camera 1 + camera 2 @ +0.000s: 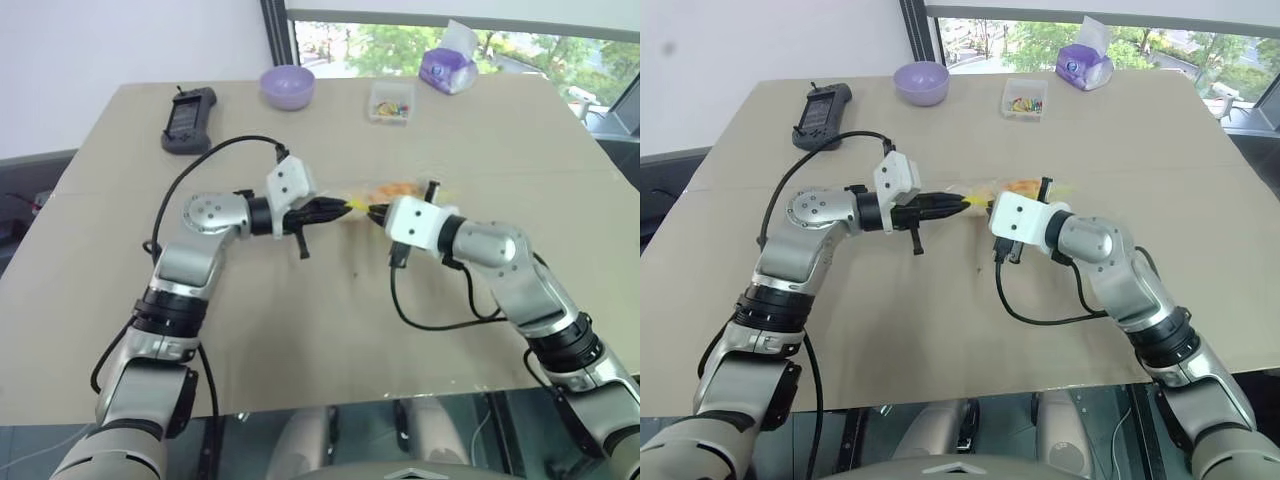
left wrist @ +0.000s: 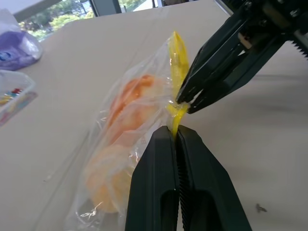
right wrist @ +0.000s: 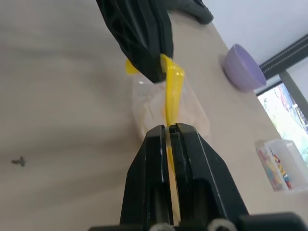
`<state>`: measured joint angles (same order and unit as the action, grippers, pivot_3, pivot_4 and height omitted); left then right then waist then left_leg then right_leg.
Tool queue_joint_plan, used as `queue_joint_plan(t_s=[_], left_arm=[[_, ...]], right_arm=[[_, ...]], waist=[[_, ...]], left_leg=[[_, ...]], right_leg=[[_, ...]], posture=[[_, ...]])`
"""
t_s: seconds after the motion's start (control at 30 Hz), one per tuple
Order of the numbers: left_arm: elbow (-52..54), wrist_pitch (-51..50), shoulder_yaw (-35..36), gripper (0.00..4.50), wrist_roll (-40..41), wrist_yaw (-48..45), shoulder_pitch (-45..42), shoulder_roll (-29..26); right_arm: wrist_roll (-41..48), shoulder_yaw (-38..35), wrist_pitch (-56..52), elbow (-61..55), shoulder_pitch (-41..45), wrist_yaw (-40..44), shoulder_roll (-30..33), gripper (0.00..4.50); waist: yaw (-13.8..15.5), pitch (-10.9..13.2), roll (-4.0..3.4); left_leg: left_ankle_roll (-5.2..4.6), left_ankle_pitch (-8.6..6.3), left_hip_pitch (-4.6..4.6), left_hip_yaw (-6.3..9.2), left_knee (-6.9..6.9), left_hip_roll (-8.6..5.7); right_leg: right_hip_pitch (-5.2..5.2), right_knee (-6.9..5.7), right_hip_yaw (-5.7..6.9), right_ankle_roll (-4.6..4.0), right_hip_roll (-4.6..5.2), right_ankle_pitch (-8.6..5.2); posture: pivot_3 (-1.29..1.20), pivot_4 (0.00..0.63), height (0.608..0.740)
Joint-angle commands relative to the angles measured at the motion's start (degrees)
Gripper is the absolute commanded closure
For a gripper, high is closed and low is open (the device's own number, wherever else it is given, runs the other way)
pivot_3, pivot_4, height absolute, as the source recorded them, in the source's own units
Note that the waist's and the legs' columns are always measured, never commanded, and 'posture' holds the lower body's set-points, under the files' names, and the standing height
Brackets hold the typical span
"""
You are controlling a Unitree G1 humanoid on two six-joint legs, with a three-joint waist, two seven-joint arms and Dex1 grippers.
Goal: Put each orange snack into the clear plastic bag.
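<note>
- The flat, see-through plastic zip bag [image 2: 120,144] is held up between the two grippers, just above the beige surface [image 1: 300,340], with its yellow seal strip [image 2: 177,72] stretched from one gripper to the other.
- The left gripper [image 2: 177,132] is clenched on the near end of the yellow seal strip, the bag's body hanging just beyond its tips.
- The right gripper [image 3: 169,129] is likewise clamped on the strip, tip to tip with the left gripper and very near it.
- Both orange snacks are seen inside the bag: the paler yellow-orange round bun [image 2: 108,178] lies closest to the left gripper, and the deeper orange bun [image 2: 134,94] sits just past it, further from that gripper.
- The loading is judged done, since no snack is seen lying loose on the surface.
- What is judged to remain is, at most, pressing the seal shut and setting the bag down; whether the seal is already fully closed cannot be told.
</note>
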<state>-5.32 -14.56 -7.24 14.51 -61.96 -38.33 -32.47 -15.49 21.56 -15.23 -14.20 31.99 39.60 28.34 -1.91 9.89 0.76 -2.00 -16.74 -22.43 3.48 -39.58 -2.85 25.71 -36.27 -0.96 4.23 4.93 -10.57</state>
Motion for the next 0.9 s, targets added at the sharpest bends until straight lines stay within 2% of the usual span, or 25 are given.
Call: queue_joint_plan(t_s=[0.03, 0.3, 0.9], left_arm=[[1.9, -0.1, 3.4, 4.50, 2.3, -0.9, -1.0, -1.8], [2.3, 0.3, 2.9, 4.50, 3.0, -2.5, -0.6, -2.8], [3.7, 0.7, 3.2, 4.50, 3.2, -3.0, 1.5, -4.6]], right_arm=[[-2.0, -3.7, -0.1, 1.5, -2.8, -3.0, 2.1, 4.43], [-3.1, -6.9, 1.9, 3.5, -4.4, -8.1, 3.3, 4.43], [-4.1, -9.9, 7.0, 9.4, -2.8, -12.2, 6.0, 4.43]], waist=[[-0.1, 0.0, 0.00], [-0.3, 0.0, 0.00], [-0.3, 0.0, 0.00]], left_leg=[[0.00, 0.00, 0.00, -0.01, 0.00, 0.00], [0.01, 0.00, 0.03, -0.04, 0.01, 0.01], [0.01, 0.00, 0.03, -0.08, 0.01, 0.01]], right_leg=[[0.00, 0.00, 0.00, 0.00, 0.00, 0.00], [0.01, 0.01, -0.03, 0.00, -0.01, 0.00], [0.00, 0.01, -0.07, 0.00, 0.00, 0.00]], posture=[[0.00, 0.150, 0.740], [0.00, 0.150, 0.740], [0.00, 0.150, 0.740]])
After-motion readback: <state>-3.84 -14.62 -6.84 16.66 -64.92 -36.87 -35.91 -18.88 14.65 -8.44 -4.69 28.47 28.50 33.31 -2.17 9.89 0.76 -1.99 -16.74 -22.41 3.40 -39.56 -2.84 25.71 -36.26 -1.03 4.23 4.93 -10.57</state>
